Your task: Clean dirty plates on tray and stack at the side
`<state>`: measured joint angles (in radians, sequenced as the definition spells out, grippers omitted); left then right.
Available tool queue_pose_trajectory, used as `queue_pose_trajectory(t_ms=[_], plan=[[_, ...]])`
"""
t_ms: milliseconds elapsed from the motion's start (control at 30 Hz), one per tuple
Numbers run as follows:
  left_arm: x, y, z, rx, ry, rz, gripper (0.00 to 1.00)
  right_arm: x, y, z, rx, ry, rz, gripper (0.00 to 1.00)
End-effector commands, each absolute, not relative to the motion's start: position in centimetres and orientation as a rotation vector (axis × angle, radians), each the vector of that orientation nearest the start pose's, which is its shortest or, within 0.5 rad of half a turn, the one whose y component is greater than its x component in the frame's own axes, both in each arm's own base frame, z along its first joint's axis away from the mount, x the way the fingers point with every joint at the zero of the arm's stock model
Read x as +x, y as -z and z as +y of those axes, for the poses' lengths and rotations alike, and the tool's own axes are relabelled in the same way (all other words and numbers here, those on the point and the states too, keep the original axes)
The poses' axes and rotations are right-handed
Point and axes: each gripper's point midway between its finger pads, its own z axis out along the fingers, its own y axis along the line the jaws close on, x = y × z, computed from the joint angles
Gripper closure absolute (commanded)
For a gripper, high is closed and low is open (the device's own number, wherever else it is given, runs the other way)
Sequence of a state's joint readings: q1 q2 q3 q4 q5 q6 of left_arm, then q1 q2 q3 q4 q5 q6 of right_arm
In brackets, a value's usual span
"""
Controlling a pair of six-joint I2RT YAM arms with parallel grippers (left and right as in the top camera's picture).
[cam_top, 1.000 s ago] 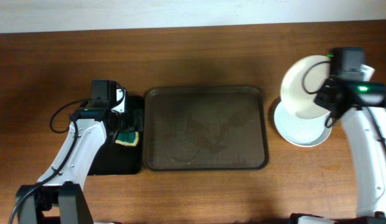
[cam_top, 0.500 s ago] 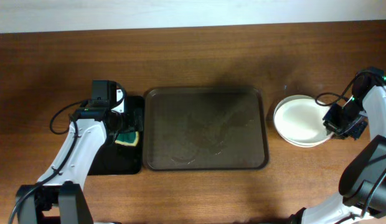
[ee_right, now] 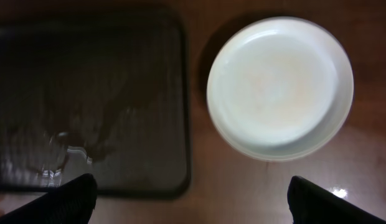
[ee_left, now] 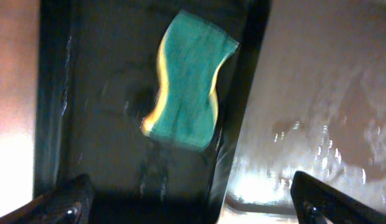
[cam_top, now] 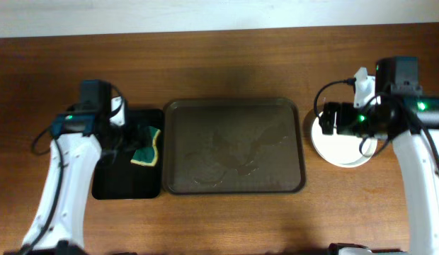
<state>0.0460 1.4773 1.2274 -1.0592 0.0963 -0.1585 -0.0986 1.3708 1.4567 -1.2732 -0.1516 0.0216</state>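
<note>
the tray (cam_top: 205, 134) lies at the middle of the counter (cam_top: 226, 64), long side running 9 to 3 o'clock, its dark textured floor showing wet, shiny streaks. the plates (ee_right: 280, 84) sit in a pile on the bare wood at the tray's 3 o'clock, just beside its rim and not touching it. the top one is white, with only a faint tint at its centre. how many lie under it cannot be told.

the right arm (cam_top: 418, 170) reaches in from 5 o'clock and bends across the pile, so that in the overhead view its wrist and a loop of cable cover the pile's 12 o'clock half. the right jaws hang above the plates with nothing in them. in the wrist view the two dark fingertips (ee_right: 71, 198) stand far apart at the lower corners, clear of the dish.

a smaller black tray (cam_top: 124, 180) lies at the brown tray's 9 o'clock, edge close to edge. a green and yellow sponge (cam_top: 145, 147) rests in it toward 2 o'clock, bent in a wave, near the wall next to the brown tray. the left arm (cam_top: 71, 163) comes up from 7 o'clock and stands over the black tray's 10 o'clock corner. the left jaws are spread wide and hold nothing, with the fingertips (ee_left: 65, 202) above the tray and apart from the sponge.
</note>
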Motion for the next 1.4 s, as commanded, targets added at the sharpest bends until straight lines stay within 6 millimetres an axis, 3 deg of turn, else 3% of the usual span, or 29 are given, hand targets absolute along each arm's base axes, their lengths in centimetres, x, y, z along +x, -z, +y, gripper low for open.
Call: queue_pose_trajectory(t_ms=[0, 100, 133, 267, 333, 700, 800, 933, 1067, 1233, 1367], plan=[[28.9, -18.0, 1.4, -0.316, 0.161, 2.767, 0.01, 28.0, -25.4, -0.4, 0.085, -0.139, 2.652, 0.01], [26.8, -22.0, 1.2, -0.228, 0.136, 2.595, 0.01, 25.2, -27.2, -0.1, 0.067, -0.122, 2.499, 0.01], [25.4, -23.2, 1.1, -0.203, 0.126, 2.466, 0.01, 23.4, -27.1, 0.0, 0.059, -0.114, 2.426, 0.01], [21.4, -23.2, 0.6, -0.175, 0.112, 2.257, 0.0, 19.5, -25.1, 0.3, 0.056, -0.106, 2.382, 0.01], [19.9, -23.6, 0.4, -0.165, 0.107, 2.197, 0.01, 18.5, -24.6, 0.4, 0.059, -0.108, 2.408, 0.01], [19.5, -23.8, 0.4, -0.163, 0.106, 2.185, 0.01, 18.8, -24.7, -0.4, 0.08, -0.052, 2.4, 0.01], [19.5, -23.8, 0.4, -0.163, 0.106, 2.185, 0.01, 21.7, -27.0, -0.1, 0.027, -0.048, 2.153, 0.01], [19.6, -23.8, 0.4, -0.163, 0.106, 2.184, 0.01, 23.4, -27.2, 0.6, -0.021, -0.051, 1.83, 0.01], [19.6, -23.8, 0.4, -0.163, 0.106, 2.184, 0.01, 23.4, -24.7, 1.2, -0.055, -0.061, 1.576, 0.01], [19.5, -23.8, 0.4, -0.163, 0.106, 2.185, 0.01, 24.3, -21.1, 1.4, -0.064, -0.061, 1.437, 0.01], [19.5, -23.8, 0.4, -0.163, 0.106, 2.185, 0.01, 24.5, -15.7, 1.5, -0.09, -0.048, 1.642, 0.01]])
